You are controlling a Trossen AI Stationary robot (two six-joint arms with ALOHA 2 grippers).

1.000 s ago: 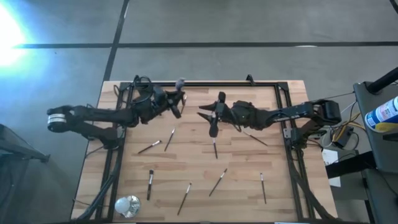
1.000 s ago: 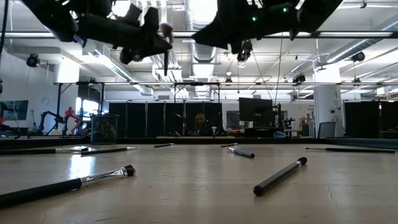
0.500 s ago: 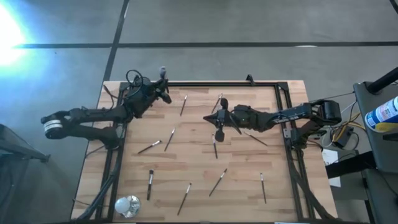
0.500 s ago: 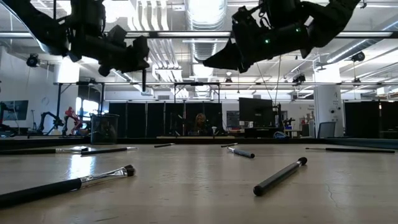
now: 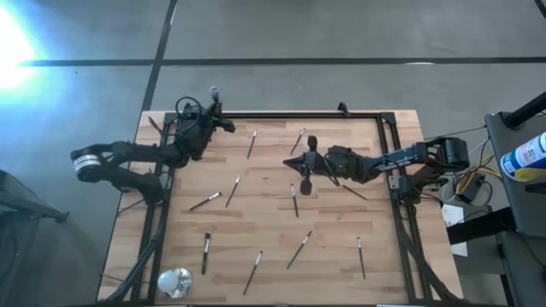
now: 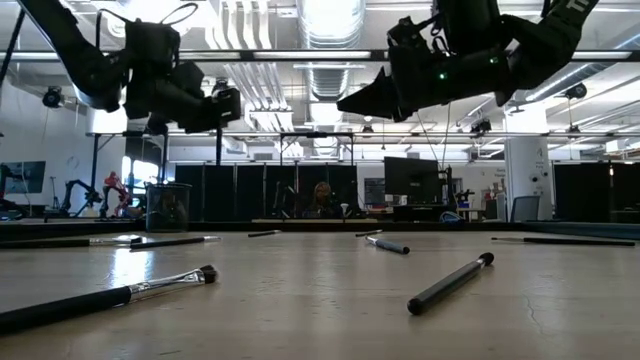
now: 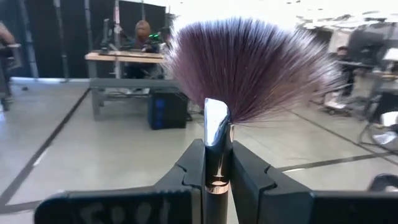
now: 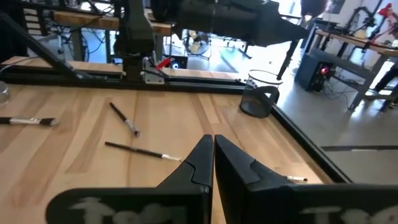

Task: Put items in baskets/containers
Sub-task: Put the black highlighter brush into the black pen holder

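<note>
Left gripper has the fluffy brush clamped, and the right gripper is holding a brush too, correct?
Not quite. The left gripper does clamp the fluffy brush, but the right gripper is shut on nothing: the right wrist view shows its fingers closed with no brush between them.

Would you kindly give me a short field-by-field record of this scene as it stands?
left pincer: shut on the fan brush, held up in the air over the table's far left corner
right pincer: shut, nothing between its fingers, above mid-table
black cup: upright by the table's edge rail, seen in the right wrist view and the low view
loose brushes: about ten, lying scattered on the table
shiny round object: at the near left corner
</note>
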